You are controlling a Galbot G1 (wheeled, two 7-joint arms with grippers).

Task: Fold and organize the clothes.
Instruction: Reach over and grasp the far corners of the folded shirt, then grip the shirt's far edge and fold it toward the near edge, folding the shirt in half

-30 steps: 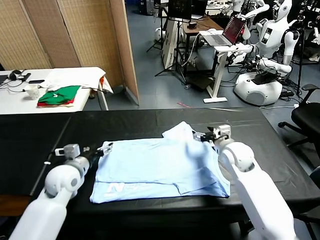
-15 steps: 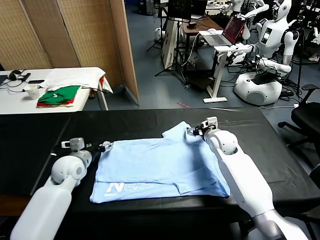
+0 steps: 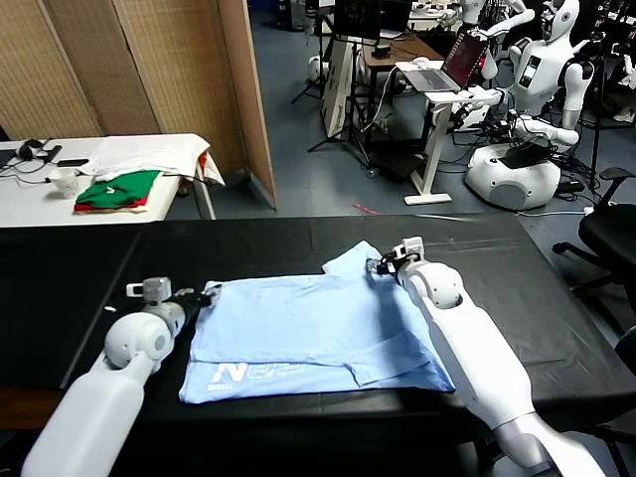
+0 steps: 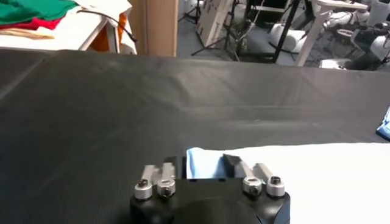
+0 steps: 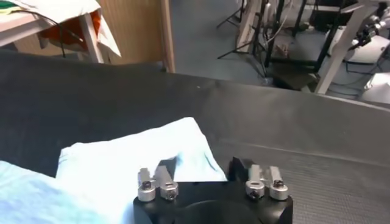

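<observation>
Across the middle of the black surface (image 3: 79, 298) lies the T-shirt (image 3: 308, 333), pale blue, flat, with a white print near its hem and one sleeve poking toward the far edge. Thin and limp, it should weigh little and sag unless taken by its edges. The left pincer (image 3: 195, 296) is closing on the shoulder corner, the right pincer (image 3: 376, 266) is closing on the sleeve edge

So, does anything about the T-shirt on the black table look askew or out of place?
Mostly no. The light-blue T-shirt lies flat on the black table. Only its far sleeve by the right gripper looks rumpled and sticks out past the edge. The left gripper is at the opposite corner.
</observation>
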